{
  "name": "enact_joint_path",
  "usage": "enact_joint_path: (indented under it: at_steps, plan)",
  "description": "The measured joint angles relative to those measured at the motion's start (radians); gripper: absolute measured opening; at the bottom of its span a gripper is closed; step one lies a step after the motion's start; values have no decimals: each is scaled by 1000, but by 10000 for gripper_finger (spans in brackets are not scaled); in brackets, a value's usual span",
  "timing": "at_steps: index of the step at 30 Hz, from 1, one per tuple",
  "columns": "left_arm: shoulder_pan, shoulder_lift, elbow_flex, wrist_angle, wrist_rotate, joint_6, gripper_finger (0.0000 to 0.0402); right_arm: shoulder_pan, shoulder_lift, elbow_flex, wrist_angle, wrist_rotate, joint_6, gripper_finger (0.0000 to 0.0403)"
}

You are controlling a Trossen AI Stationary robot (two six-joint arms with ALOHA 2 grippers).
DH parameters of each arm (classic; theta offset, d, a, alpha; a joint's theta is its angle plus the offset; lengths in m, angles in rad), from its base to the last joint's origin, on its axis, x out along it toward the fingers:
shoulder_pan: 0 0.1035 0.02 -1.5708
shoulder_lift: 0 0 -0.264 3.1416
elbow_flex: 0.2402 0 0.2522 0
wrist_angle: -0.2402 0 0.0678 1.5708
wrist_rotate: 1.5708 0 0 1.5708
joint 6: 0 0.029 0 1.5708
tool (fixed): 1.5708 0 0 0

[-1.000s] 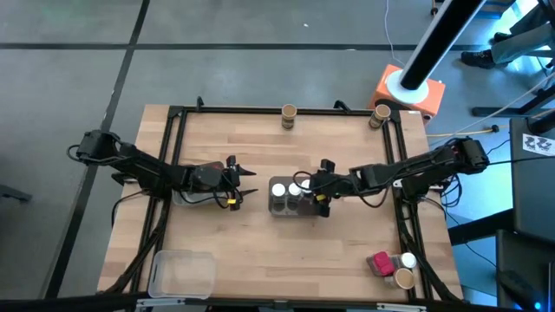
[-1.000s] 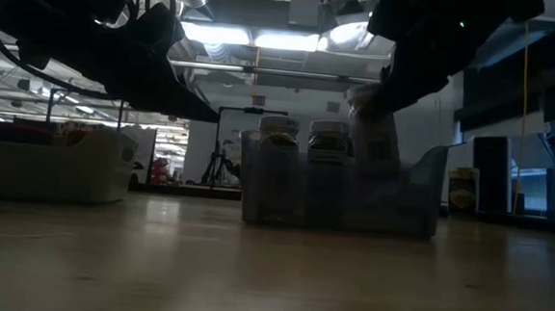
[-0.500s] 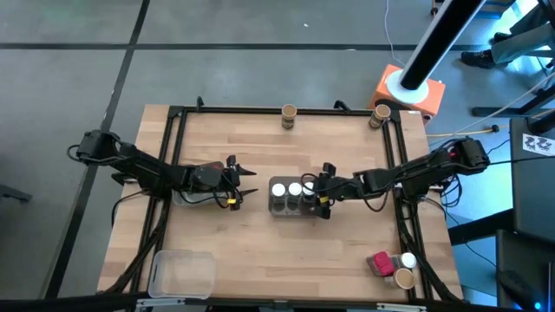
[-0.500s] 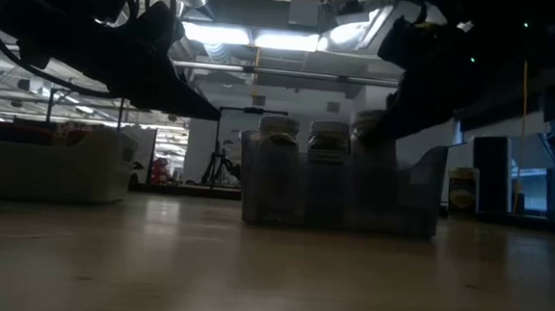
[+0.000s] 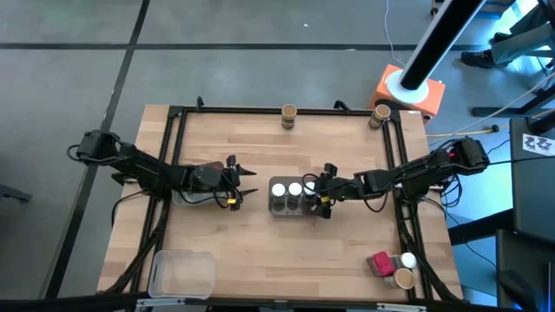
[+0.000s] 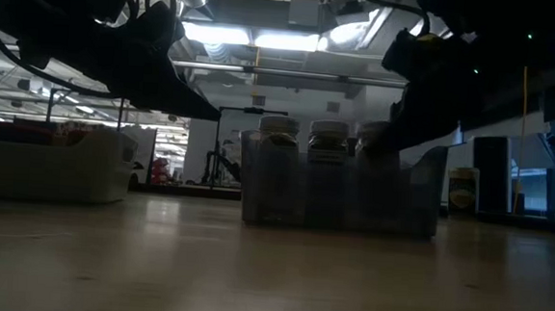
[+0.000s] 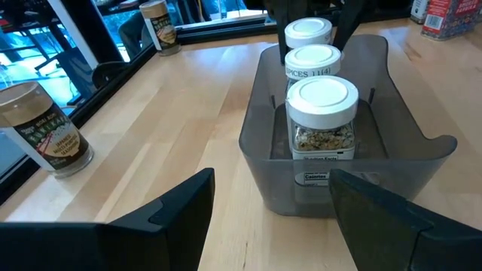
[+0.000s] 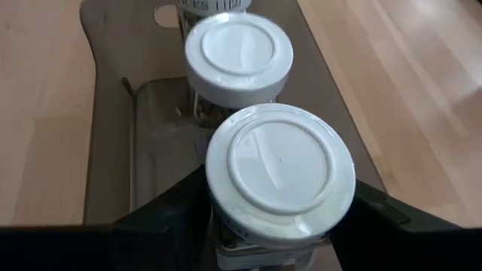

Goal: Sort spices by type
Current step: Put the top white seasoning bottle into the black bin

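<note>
A clear tray (image 5: 276, 211) stands mid-table with three white-lidded spice jars in a row. My right gripper (image 5: 323, 194) is at the row's right end, letting go of the third jar (image 8: 280, 173); in the low view that jar (image 6: 373, 140) has its lid level with the other two. My left gripper (image 7: 271, 218) hangs open above the table, left of the tray, with nothing between its fingers. It looks along the row, and the nearest jar (image 7: 322, 113) is in front of it. My right gripper has the jar's body just under the white lid (image 8: 223, 242) between its two fingers (image 8: 169, 214), one on each side. The fingers slant down from the table's right side. The jar stands upright inside the tray's right end, next to the middle jar (image 8: 239, 54).
Two tan-lidded jars (image 5: 289, 113) (image 5: 380, 113) stand at the far edge. A red packet (image 5: 379, 263), a white-lidded jar (image 5: 408, 259) and a tan-lidded jar (image 5: 403, 277) sit at the near right corner. Another clear tray (image 5: 182, 270) lies at the near left.
My right gripper has come down with the white-lidded jar. The jar hung tilted above the tray's right end and now stands upright inside it, level with the other two.
</note>
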Motion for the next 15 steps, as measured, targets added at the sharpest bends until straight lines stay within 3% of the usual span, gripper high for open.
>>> enact_joint_path:
  at_steps: [9,15]
  plan:
    - [0,0,0,0,0,0,249,0,0,-1,0,-1,3,230]
    - [0,0,0,1,0,0,249,0,0,0,3,4,49,283]
